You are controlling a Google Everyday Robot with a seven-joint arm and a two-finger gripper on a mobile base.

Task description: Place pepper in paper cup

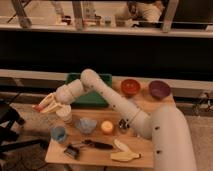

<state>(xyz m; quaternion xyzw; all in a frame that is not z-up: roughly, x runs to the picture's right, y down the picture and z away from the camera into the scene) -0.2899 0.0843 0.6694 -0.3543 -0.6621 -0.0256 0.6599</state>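
Wooden table before dark windows, grey floor.

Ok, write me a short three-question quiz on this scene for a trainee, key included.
1. True or false: the pepper lies inside the paper cup.
2. Pick one: where is the gripper relative to the paper cup? A) toward the picture's left of it and slightly higher; B) directly to the picture's right of it; C) lowered inside it.
3. Fill in: the small cup in front of the paper cup is ___ in colour.

Key: 1 false, the gripper holds the pepper off to the side of the cup; 2 A; 3 blue.
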